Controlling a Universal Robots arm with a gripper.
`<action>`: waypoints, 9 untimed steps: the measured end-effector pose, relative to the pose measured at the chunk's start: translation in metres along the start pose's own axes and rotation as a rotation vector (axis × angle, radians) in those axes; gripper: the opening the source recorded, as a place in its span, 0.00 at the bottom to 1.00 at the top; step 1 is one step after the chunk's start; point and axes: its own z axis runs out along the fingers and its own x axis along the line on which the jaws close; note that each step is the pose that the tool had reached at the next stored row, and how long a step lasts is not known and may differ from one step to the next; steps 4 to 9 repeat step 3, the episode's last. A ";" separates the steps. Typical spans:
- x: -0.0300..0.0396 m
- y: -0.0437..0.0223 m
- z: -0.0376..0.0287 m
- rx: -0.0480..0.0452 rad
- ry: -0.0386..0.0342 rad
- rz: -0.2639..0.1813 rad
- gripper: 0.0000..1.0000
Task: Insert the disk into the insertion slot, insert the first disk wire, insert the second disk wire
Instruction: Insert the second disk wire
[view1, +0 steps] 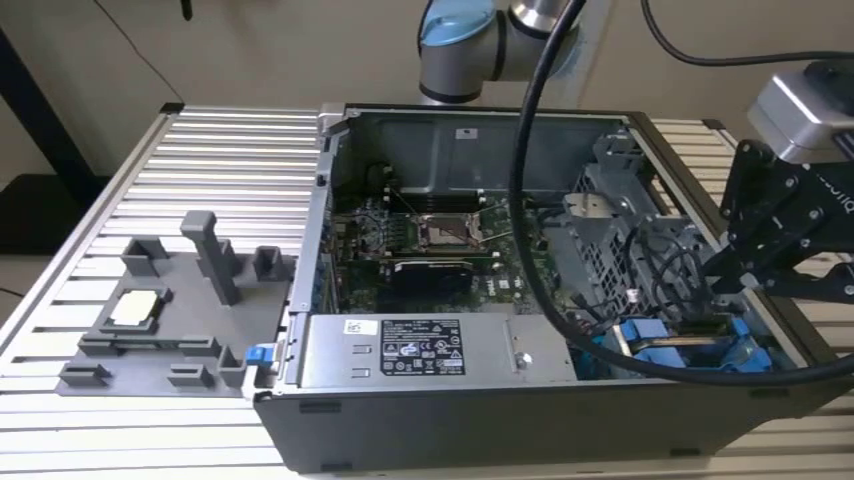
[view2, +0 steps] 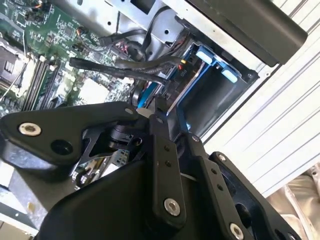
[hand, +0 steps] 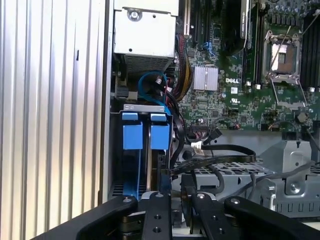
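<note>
From the exterior view's left, the grey box (view1: 407, 352) came first, then the disk (view1: 694, 350) standing on edge in its slot at the case's (view1: 441, 430) near corner, long axis running down into the bay. The gripper (view1: 747, 285) hovered above it; its fingers were slightly apart. Loose cables (hand: 215, 150) nearby might snag.

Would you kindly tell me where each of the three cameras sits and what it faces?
Exterior view: off the arm, looking down into the open computer case on the slatted table; the arm's blue-capped joint and the gripper show.
First wrist view: on the arm, facing the blue drive bay and the circuit board; gripper linkage shows in front.
Second wrist view: on the arm, facing the same bay past the gripper.
Both wrist views share the bay, the black cables and the board.
</note>
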 end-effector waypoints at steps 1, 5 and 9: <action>0.0000 0.0000 0.0000 0.0000 -0.0003 0.000 0.24; 0.0000 0.0000 0.0000 0.0001 -0.0010 0.000 0.24; 0.0000 0.0000 0.0000 0.0001 -0.0010 0.000 0.24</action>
